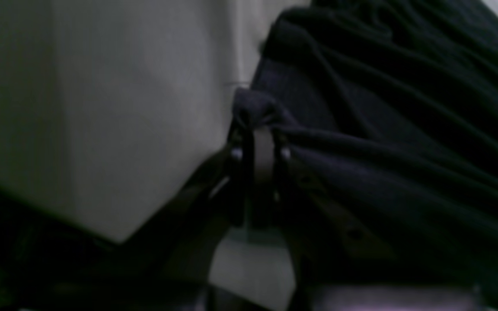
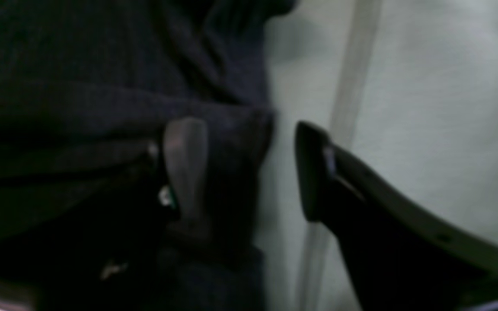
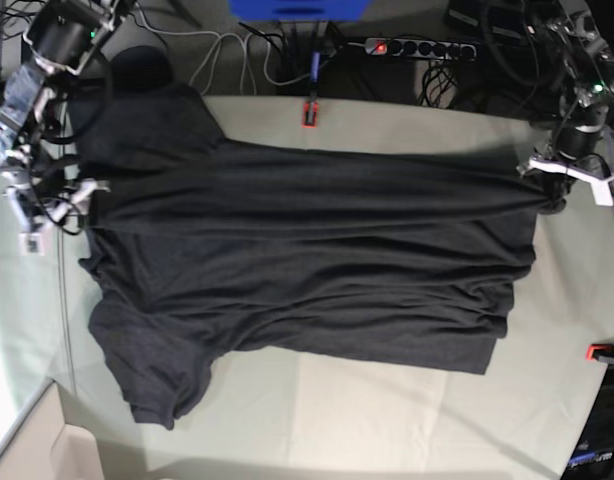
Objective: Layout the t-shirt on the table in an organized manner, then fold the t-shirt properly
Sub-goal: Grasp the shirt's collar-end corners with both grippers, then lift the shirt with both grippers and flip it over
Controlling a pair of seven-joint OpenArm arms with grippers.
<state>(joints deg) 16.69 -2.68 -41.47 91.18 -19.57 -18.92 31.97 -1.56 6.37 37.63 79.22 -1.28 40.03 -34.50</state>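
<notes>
The charcoal-black t-shirt (image 3: pixel 307 260) lies spread across the pale grey-green table (image 3: pixel 387 400), sleeves toward the left and hem toward the right, with long wrinkles across its upper half. At the hem's upper right corner my left gripper (image 3: pixel 545 195) pinches the cloth. The left wrist view shows that gripper (image 1: pixel 260 129) shut on a bunched fold of the t-shirt (image 1: pixel 404 129). My right gripper (image 3: pixel 87 200) is at the shirt's left edge near the shoulder. In the right wrist view it (image 2: pixel 249 168) stands open, one finger (image 2: pixel 184 164) against the t-shirt (image 2: pixel 80 86), the other over bare table (image 2: pixel 426 108).
Red clamps sit at the table's far edge (image 3: pixel 310 113) and right edge (image 3: pixel 602 351). A power strip (image 3: pixel 417 47), cables and a blue object (image 3: pixel 297 8) lie beyond the far edge. The table's near-left corner (image 3: pixel 27 420) drops off.
</notes>
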